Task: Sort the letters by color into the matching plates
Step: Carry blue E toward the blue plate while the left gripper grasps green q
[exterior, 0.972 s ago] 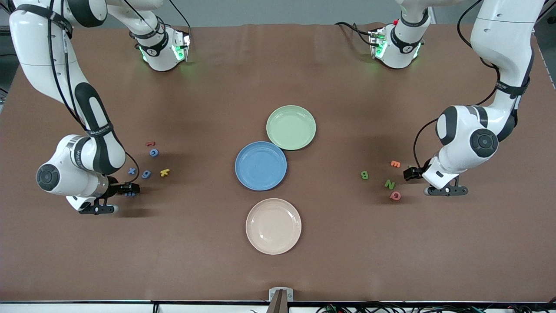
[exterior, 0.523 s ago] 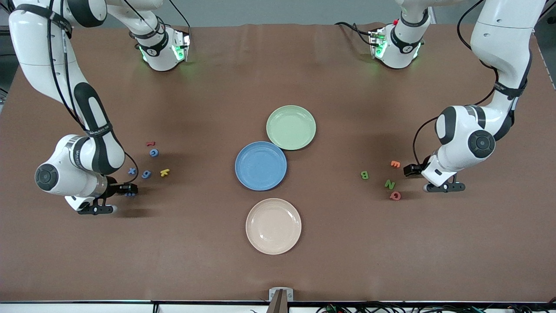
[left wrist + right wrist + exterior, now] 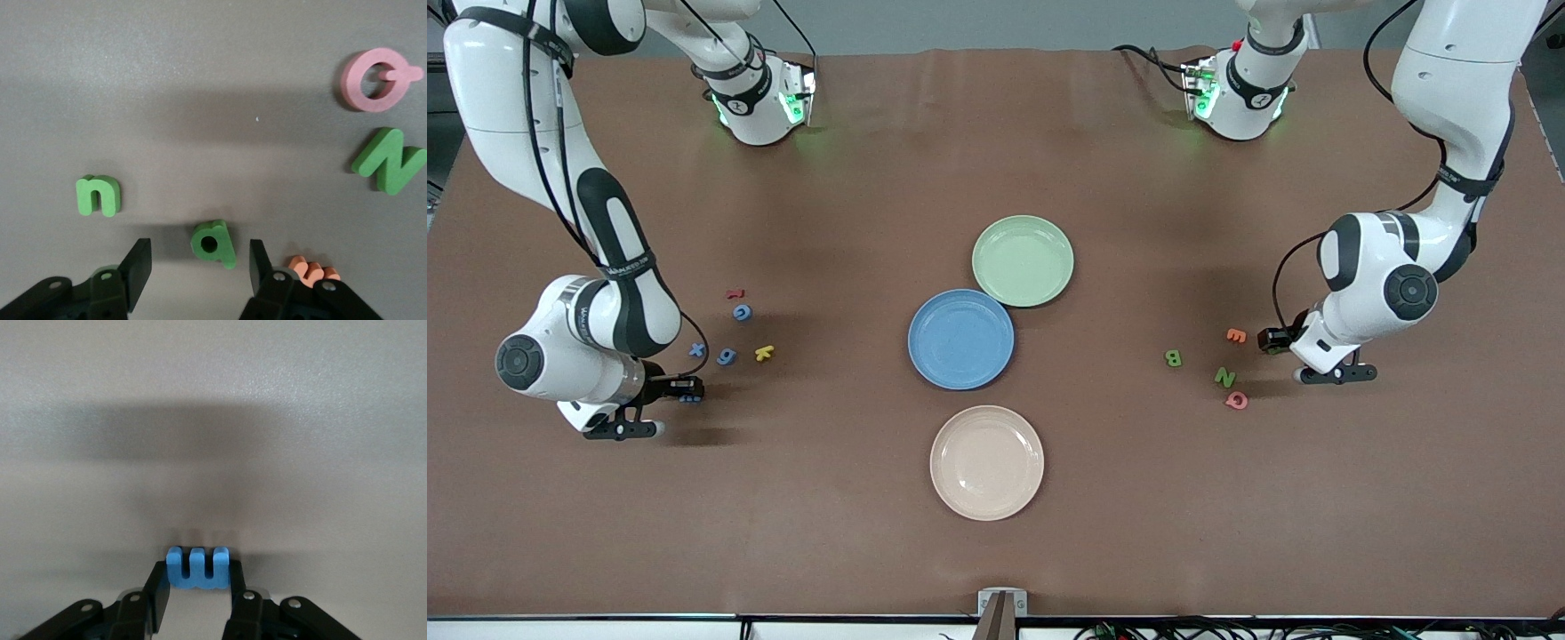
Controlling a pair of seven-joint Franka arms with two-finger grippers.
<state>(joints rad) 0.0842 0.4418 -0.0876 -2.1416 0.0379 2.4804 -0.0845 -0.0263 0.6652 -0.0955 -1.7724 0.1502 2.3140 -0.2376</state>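
**Right claw pinches blue letter; left spread over green one**

The right gripper (image 3: 197,587) is clamped on a blue letter (image 3: 198,568), low at the table. The left gripper (image 3: 199,267) is spread wide, a green letter (image 3: 213,243) between its fingers, touching neither. Both plates (image 3: 960,339) (image 3: 1023,260) lie well apart from each claw.

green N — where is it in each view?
Front view: green N lies at the left arm's end of the table, just farther from the camera than the pink Q.
Left wrist view: N at the picture's right edge.
Right wrist view: not in it.
Shared landmark: the pink Q beside the N.
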